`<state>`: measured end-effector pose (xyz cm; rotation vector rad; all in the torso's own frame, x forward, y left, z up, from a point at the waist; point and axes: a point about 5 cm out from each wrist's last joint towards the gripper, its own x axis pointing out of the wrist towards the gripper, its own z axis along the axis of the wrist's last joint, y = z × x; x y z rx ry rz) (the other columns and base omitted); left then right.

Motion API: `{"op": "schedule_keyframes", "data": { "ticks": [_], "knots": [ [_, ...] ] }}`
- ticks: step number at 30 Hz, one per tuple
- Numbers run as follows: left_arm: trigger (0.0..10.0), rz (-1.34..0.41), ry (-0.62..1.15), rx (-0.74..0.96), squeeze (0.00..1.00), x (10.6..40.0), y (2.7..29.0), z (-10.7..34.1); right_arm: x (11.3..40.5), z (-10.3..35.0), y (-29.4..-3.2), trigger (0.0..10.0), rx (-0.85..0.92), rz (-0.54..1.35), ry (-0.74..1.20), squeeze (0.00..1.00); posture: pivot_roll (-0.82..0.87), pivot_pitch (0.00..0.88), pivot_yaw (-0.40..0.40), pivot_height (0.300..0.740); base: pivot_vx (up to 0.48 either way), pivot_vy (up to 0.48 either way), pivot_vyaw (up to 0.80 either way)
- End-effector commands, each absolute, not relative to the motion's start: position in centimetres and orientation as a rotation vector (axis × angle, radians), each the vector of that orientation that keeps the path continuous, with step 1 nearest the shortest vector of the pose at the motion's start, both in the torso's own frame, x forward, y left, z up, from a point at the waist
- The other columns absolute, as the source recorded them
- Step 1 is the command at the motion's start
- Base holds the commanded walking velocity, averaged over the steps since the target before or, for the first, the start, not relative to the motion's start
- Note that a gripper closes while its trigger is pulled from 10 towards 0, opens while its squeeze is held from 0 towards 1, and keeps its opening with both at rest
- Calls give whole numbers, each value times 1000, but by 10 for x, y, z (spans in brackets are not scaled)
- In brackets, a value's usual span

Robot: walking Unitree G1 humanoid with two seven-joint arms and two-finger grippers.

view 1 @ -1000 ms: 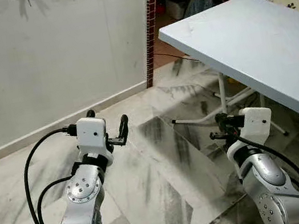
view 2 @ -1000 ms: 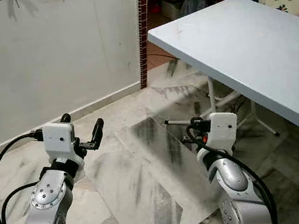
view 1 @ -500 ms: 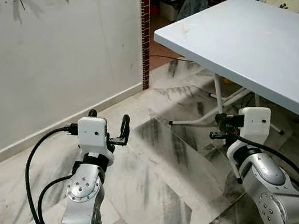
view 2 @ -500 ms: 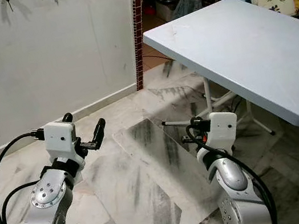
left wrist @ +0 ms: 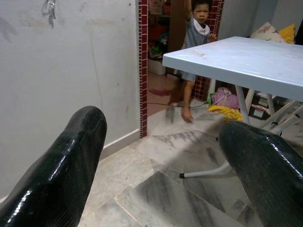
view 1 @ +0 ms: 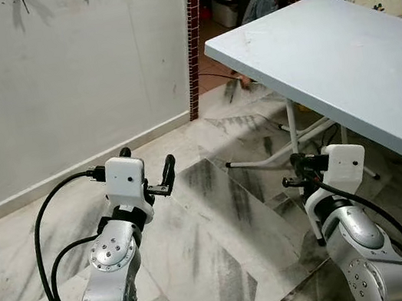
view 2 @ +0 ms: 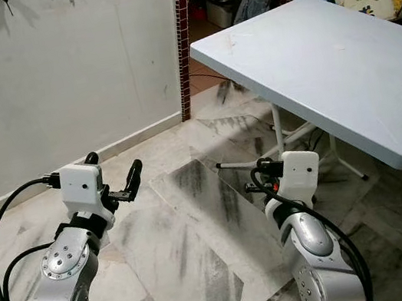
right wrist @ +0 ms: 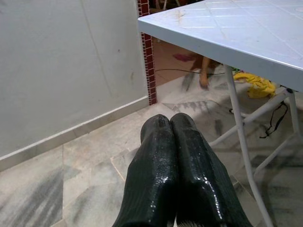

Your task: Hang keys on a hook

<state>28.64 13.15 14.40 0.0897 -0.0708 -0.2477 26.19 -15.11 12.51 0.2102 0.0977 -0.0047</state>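
**Keys up on the wall, both grippers empty**

The keys hang at the upper left of the left wrist frame, a small metal bunch against the pale wall. What they hang from is too small to make out. In the head views, dark marks sit along the top edge of the wall at upper left, and I cannot tell them apart.

The left gripper is raised at left centre of the frame, its two black fingers spread wide with nothing between them. The right gripper is held low at right centre, fingers pressed together, and it carries nothing either.

A white surface slants across the upper right, bare as far as I can see. A person stands in the doorway beyond the brick pillar.

By my reckoning the bunch will be light, hard and loose, apt to swing and slip on smooth pads. The ring looks the better place to pinch than a single blade, which would twist. Judging from here, the robot stands well apart from the wall and must close in first.
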Motion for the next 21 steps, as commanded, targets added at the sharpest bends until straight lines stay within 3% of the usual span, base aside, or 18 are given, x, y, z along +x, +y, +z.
{"op": "schedule_keyframes", "data": {
  "ticks": [1, 21],
  "knots": [
    [10000, -261, -60, 85, 0, 286, 129, 143, 262, 125, -157, 10000, 210, -29, 99, 0, 125, 64, -111, 740, 0, -292, -587],
    [10000, -269, -53, 73, 0, 286, 128, 143, 262, 125, -157, 10000, 202, -29, 97, 0, 123, 69, -110, 740, 0, -335, 0]
  ]
}}
